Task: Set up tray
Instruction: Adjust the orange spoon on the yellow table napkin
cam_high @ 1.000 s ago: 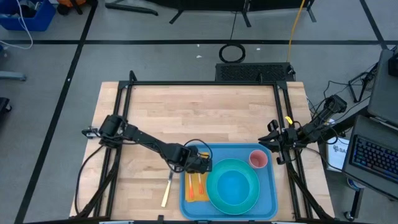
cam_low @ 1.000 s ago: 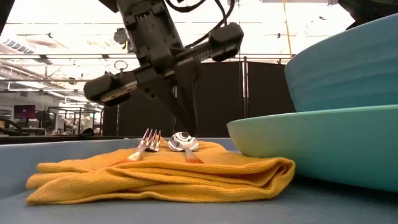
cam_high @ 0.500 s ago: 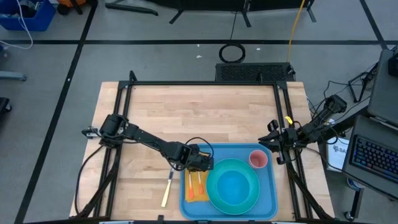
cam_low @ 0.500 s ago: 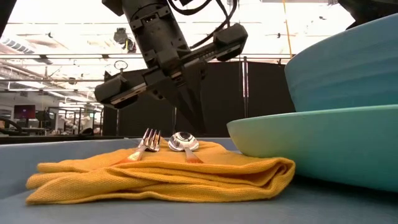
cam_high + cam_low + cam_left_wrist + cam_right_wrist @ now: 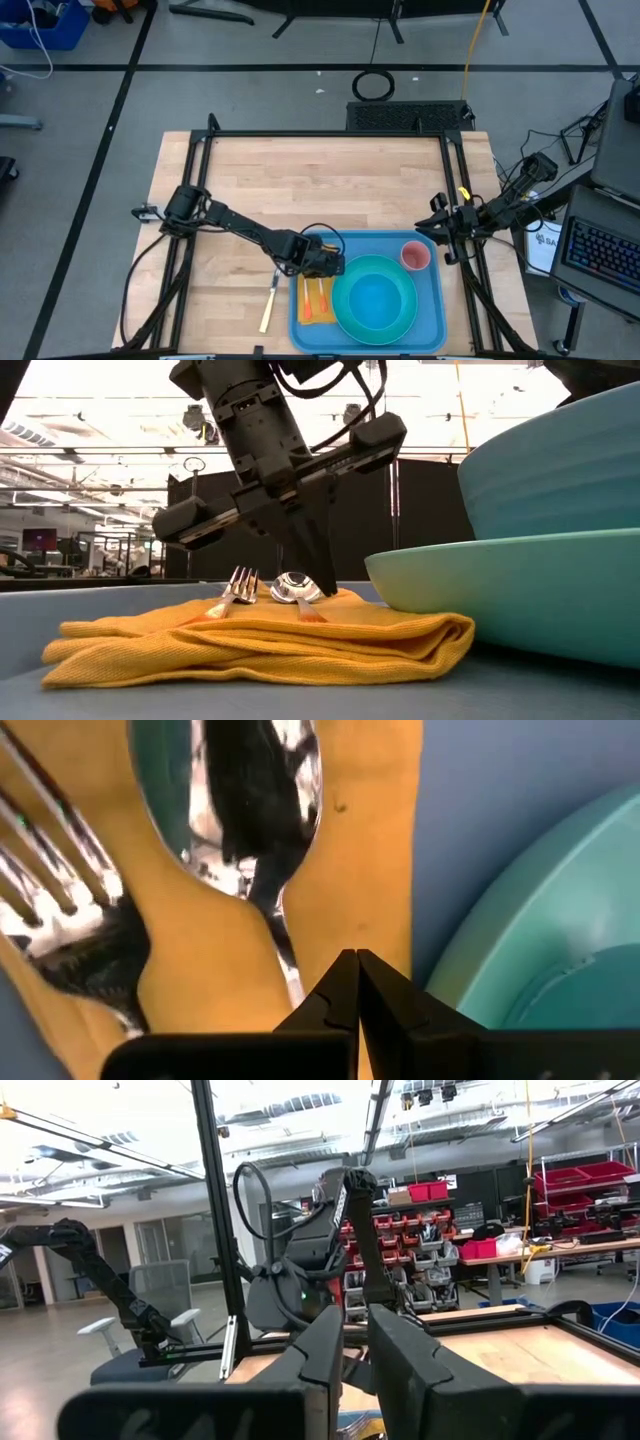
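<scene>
1. Table (image 5: 320,190): wooden top, mostly bare at the far side; the load sits at the near edge, right of centre.
2. Tray (image 5: 432,318): light-blue, flat on the table at the near edge, holding everything below except the knife.
3. Plate (image 5: 345,310): turquoise, round, fills the middle of the tray, with a matching bowl (image 5: 377,298) stacked on it.
4. Napkin (image 5: 317,318): orange, folded, lies in the tray's left part just beside the plate.
5. Left gripper (image 5: 333,264): low over the far end of the napkin, fingers pressed together, holding nothing; tips sit over bare napkin just right of the spoon's neck in the left wrist view.
6. Right gripper (image 5: 440,230): parked at the table's right edge, clear of the tray, fingers nearly together, empty.
7. Cup (image 5: 415,256): pink, upright in the tray's far right corner.
8. Fork (image 5: 60,910) and spoon (image 5: 250,810): side by side on the napkin, apart, spoon nearer the plate.
9. Knife (image 5: 268,305): yellowish handle, on bare wood just left of the tray.
</scene>
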You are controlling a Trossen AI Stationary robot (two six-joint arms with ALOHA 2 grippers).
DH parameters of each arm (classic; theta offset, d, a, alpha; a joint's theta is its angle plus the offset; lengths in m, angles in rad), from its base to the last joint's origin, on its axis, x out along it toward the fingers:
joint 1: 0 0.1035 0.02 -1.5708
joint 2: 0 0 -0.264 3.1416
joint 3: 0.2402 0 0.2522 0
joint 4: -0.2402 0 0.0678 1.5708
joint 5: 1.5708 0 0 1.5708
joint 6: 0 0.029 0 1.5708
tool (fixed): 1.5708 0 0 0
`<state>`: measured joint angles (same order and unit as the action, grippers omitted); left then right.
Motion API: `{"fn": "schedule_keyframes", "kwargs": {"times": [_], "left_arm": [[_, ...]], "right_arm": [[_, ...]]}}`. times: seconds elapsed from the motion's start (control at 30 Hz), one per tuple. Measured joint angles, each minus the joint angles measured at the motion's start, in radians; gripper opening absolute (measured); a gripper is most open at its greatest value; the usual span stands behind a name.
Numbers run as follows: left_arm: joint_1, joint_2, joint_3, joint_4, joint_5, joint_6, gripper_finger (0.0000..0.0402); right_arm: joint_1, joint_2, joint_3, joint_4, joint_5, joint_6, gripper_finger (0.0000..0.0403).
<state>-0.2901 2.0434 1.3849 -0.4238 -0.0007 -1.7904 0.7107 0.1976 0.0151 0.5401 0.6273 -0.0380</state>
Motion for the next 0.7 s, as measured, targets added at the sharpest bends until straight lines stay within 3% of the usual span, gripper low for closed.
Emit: {"fn": "schedule_keyframes", "kwargs": {"times": [0.7], "left_arm": [[-0.007,0.0,0.0,-0.035,0.026,-0.025,0.0004]], "right_arm": [[0.0,0.0,0.0,0.005,0.0,0.0,0.0043]]}}
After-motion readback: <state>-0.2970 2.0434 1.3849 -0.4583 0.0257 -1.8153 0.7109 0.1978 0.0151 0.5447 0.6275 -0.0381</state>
